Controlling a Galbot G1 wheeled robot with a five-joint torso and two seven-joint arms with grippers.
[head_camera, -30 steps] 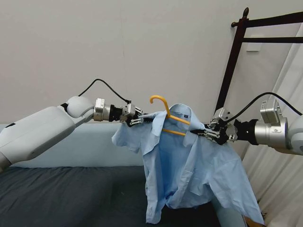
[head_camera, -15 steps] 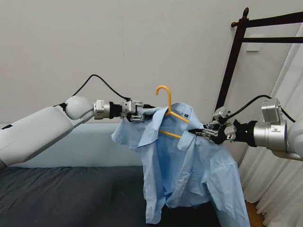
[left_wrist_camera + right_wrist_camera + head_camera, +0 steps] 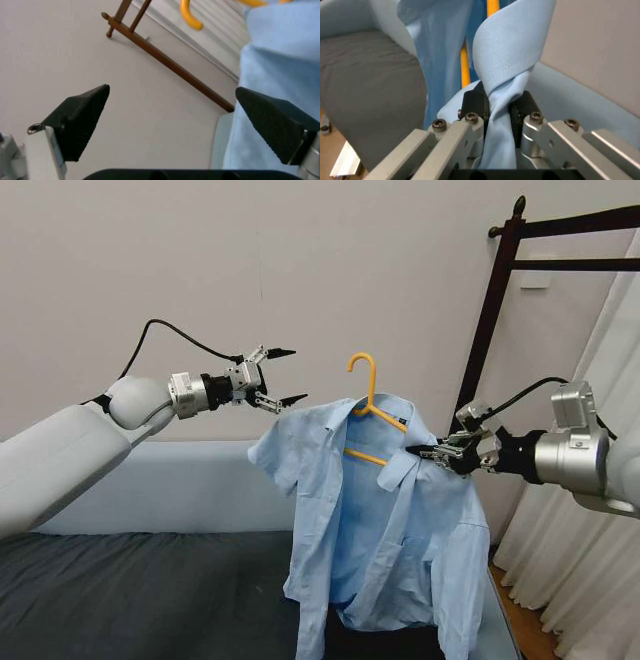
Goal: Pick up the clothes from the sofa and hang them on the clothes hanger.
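A light blue shirt (image 3: 370, 520) hangs in the air on a yellow hanger (image 3: 367, 412), above the sofa. My right gripper (image 3: 432, 452) is shut on the shirt's shoulder at the hanger's right end; in the right wrist view the blue shirt cloth (image 3: 507, 56) is pinched between its pads, with the yellow hanger (image 3: 465, 65) behind. My left gripper (image 3: 285, 376) stands open just left of and above the shirt's other shoulder, apart from it. The left wrist view has its two black fingertips (image 3: 80, 116) wide apart, the shirt (image 3: 280, 67) beyond them.
A dark wooden clothes rack (image 3: 500, 280) stands at the right against the wall, with a white curtain (image 3: 590, 520) beside it. Below lies the sofa with a dark grey seat (image 3: 130, 600) and a pale blue back (image 3: 170, 490).
My left gripper has let go of the shirt's shoulder, opened, and drawn back up and to the left. The hanger and shirt have shifted right and now hang straighter from my right gripper.
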